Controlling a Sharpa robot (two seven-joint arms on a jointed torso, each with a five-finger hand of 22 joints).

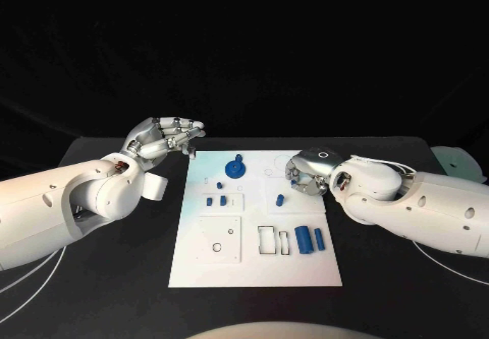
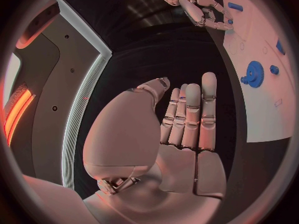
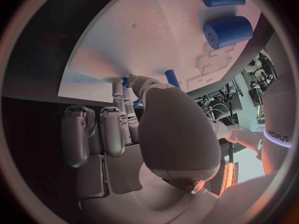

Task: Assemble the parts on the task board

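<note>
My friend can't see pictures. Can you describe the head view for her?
A white board with small blue parts lies on a black table. The left hand hovers at its far corner, holding nothing; the right hand reaches down onto it.

Blue parts on task board

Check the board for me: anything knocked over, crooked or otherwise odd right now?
Nothing stands out. The white board lies square on the table, the blue gear sits on it, and two blue cylinders lie side by side near the slots.
</note>
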